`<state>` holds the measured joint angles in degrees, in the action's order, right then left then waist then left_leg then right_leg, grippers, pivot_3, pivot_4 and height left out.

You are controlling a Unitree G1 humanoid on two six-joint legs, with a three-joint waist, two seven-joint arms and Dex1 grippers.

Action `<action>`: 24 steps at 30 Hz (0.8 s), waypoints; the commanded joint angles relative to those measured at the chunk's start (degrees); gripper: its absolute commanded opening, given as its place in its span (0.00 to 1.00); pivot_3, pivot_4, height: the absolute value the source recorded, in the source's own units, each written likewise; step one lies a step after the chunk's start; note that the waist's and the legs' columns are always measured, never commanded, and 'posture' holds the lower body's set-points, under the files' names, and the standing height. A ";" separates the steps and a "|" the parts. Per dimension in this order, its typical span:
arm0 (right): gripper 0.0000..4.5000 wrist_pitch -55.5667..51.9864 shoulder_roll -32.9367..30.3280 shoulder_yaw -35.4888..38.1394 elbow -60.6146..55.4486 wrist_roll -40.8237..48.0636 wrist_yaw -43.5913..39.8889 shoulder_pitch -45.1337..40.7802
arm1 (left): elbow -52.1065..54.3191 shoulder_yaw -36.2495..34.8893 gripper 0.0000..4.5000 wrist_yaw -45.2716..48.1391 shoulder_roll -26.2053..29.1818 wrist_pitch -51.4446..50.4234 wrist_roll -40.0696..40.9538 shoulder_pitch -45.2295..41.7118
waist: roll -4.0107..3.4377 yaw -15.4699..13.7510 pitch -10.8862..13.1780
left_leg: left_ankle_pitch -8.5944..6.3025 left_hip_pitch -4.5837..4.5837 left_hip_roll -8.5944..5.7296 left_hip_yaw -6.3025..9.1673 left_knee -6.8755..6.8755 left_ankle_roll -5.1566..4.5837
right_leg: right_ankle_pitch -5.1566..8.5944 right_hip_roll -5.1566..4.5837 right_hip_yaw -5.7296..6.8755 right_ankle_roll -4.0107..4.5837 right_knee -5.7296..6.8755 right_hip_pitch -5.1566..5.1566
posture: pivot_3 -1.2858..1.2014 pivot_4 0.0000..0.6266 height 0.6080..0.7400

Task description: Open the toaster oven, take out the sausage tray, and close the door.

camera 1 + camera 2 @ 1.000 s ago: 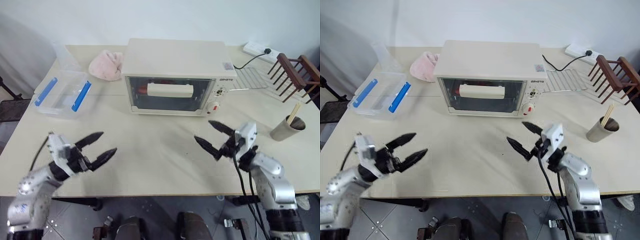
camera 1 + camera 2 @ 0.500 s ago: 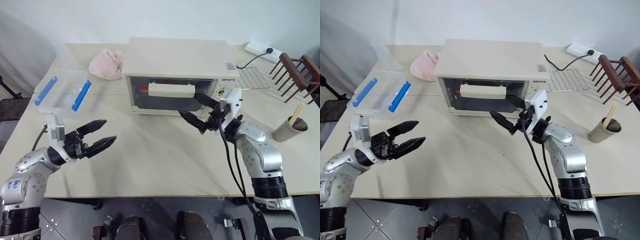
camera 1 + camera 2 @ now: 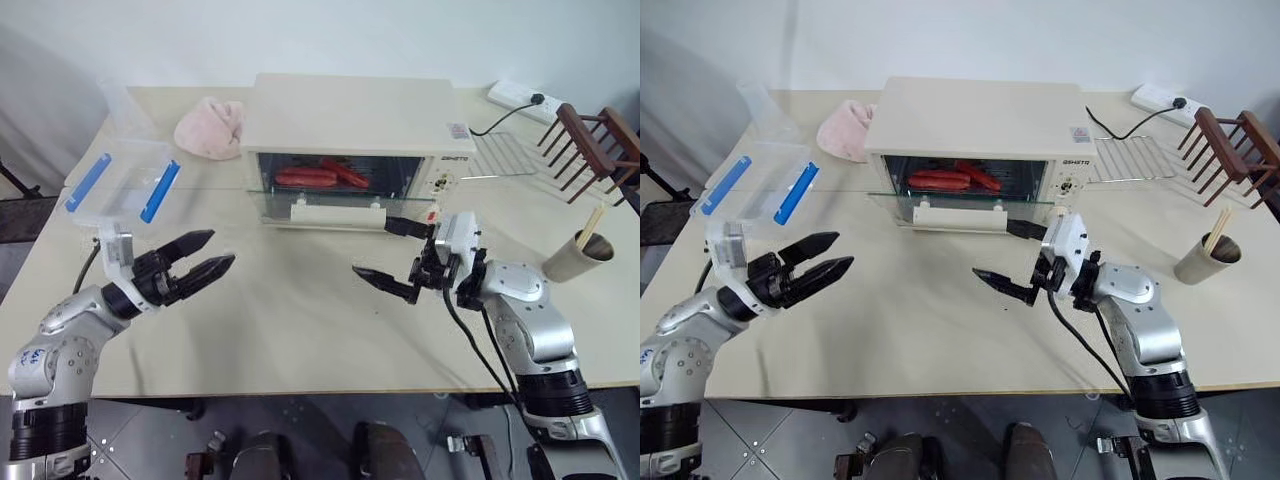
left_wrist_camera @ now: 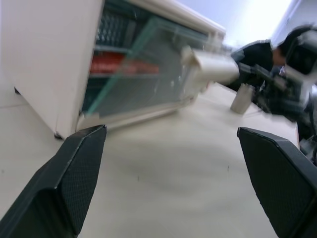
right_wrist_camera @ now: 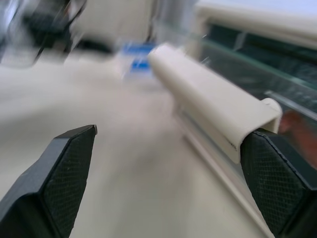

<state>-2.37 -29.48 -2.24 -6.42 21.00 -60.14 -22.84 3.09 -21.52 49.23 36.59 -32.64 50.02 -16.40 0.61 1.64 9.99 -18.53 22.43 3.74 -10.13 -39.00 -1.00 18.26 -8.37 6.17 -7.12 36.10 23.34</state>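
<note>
The cream toaster oven (image 3: 350,115) stands at the back middle of the table. Its glass door (image 3: 330,197) hangs partway down, tilted, with the cream bar handle (image 3: 335,212) at its free edge. Red sausages (image 3: 318,177) lie on the sausage tray inside the oven, and the tray's metal is hard to make out. My right gripper (image 3: 370,246) is open in front of the door's right end. In the right wrist view the handle (image 5: 208,96) runs between its fingers. My left gripper (image 3: 222,247) is open over the table, left of the oven and apart from it.
A clear plastic box with blue clips (image 3: 125,185) and a pink cloth (image 3: 210,127) sit at the back left. At the right are a wire rack (image 3: 500,155), a wooden rack (image 3: 590,140), a cup with chopsticks (image 3: 575,258) and a power strip (image 3: 520,98).
The door has swung from shut to partway down. My right gripper came from the handle down and toward me. My left gripper rose a little toward the oven.
</note>
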 commanded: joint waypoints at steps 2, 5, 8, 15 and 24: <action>1.00 6.87 0.42 -1.04 -0.67 -1.54 -1.67 -0.15 | -4.54 -1.51 0.65 -2.95 -2.37 0.89 1.15 -8.88 | 0.02 -0.03 0.01 | 0.01 0.00 -0.01 -0.03 -0.01 0.01 | 0.00 0.01 -0.01 0.00 0.02 0.01 | 0.52 0.24 1.00; 1.00 8.33 0.65 -1.08 0.47 -1.92 -1.31 -0.27 | -9.27 0.20 0.44 -2.88 -3.61 2.77 -2.13 -14.07 | 0.03 0.14 0.01 | 0.01 0.00 -0.01 -0.04 -0.03 0.02 | 0.00 0.03 -0.01 0.00 0.02 0.01 | 0.52 0.24 1.00; 1.00 9.58 0.68 -1.41 1.21 -2.25 -1.24 -0.01 | -13.82 3.39 0.23 -1.33 -5.03 5.09 -5.78 -18.33 | 0.03 0.01 0.02 | 0.02 -0.01 0.00 -0.04 -0.01 0.03 | 0.00 0.08 -0.01 0.00 0.02 0.01 | 0.52 0.24 1.00; 1.00 10.79 0.61 -1.35 1.52 -3.24 -0.23 0.30 | -21.61 9.24 0.00 4.17 -7.12 9.04 -12.21 -22.85 | 0.07 0.06 0.03 | 0.04 0.00 0.01 -0.05 -0.03 0.06 | 0.00 0.15 -0.01 0.00 0.03 0.02 | 0.52 0.24 1.00; 1.00 10.94 -1.78 3.53 0.54 -3.84 3.38 7.80 | -22.04 13.21 0.00 11.17 -7.58 8.19 -14.29 -23.69 | 0.13 -0.42 0.07 | 0.04 0.01 0.02 -0.03 -0.06 0.07 | -0.01 0.17 -0.01 -0.01 0.03 -0.02 | 0.52 0.24 1.00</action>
<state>8.23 -29.74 -2.51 -4.20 16.42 -58.31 -17.00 -20.84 -8.98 58.27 28.62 -23.97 35.99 -40.08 0.74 1.22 10.07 -18.49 22.49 3.75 -10.16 -39.08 -0.93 18.26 -8.20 6.18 -7.14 36.12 23.32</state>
